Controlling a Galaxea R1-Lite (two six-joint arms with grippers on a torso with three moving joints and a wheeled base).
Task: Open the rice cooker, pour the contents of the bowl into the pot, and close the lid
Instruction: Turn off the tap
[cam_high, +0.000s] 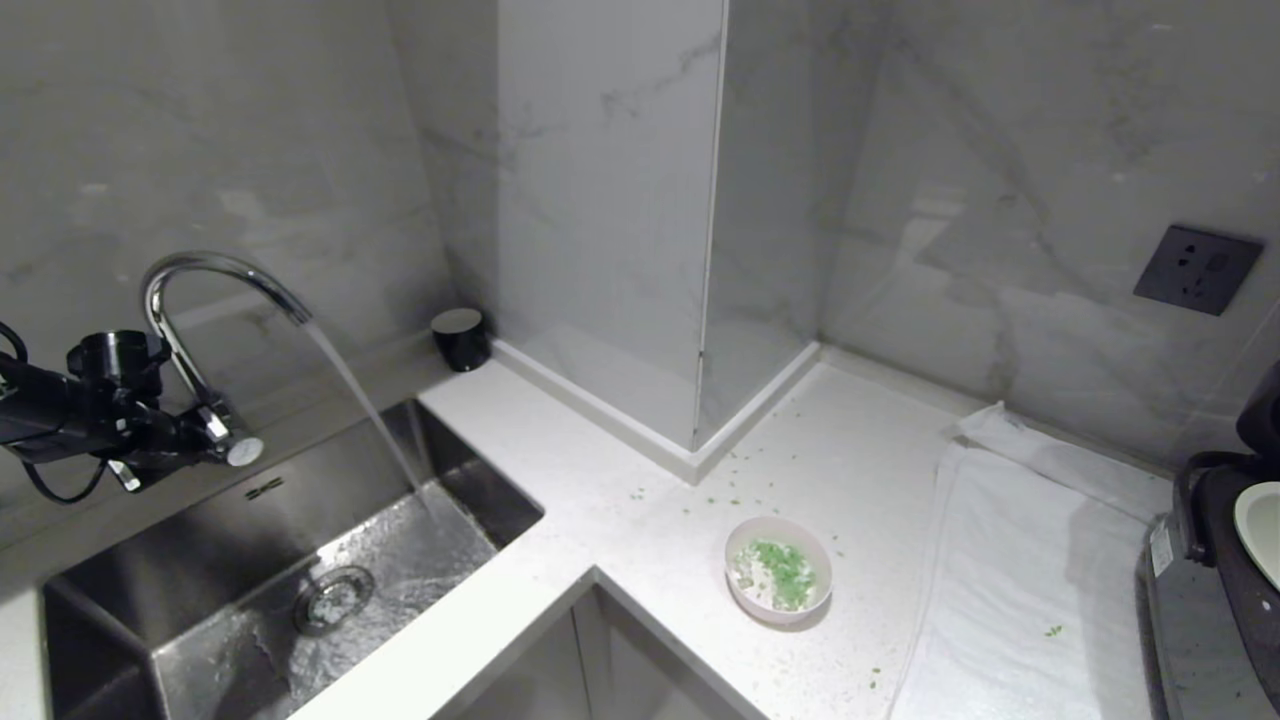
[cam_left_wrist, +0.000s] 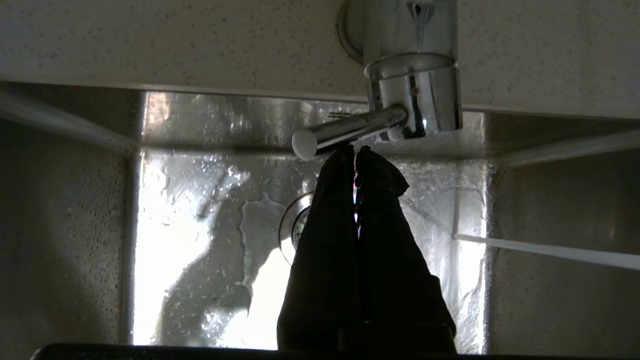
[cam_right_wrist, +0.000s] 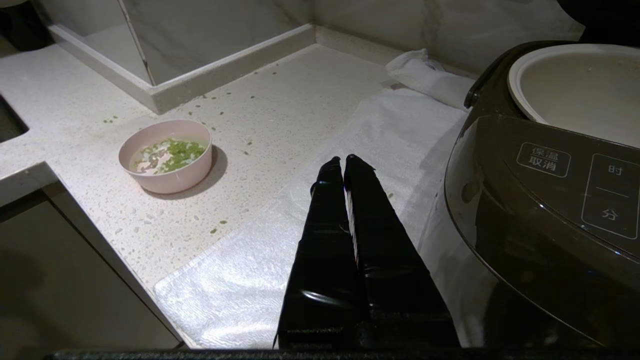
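The pale pink bowl (cam_high: 778, 577) (cam_right_wrist: 165, 162) stands on the white counter, holding green chopped contents (cam_high: 785, 572) (cam_right_wrist: 175, 152). At the far right sits the dark rice cooker (cam_high: 1230, 560) (cam_right_wrist: 540, 210). Its cream pot (cam_high: 1262, 520) (cam_right_wrist: 575, 85) is uncovered, and the lid (cam_high: 1262, 415) is raised at the frame edge. My left gripper (cam_high: 205, 440) (cam_left_wrist: 356, 150) is shut, tips against the underside of the tap's lever handle (cam_left_wrist: 345, 134) above the sink. My right gripper (cam_right_wrist: 343, 160) is shut and empty, hanging over the white towel beside the cooker.
Water runs from the curved tap (cam_high: 200, 270) into the steel sink (cam_high: 200, 640). A white towel (cam_high: 1030, 580) lies beside the cooker. Green bits are scattered on the counter (cam_high: 620, 480). A black cup (cam_high: 461, 338) stands in the back corner, and a wall socket (cam_high: 1197, 268) is at the right.
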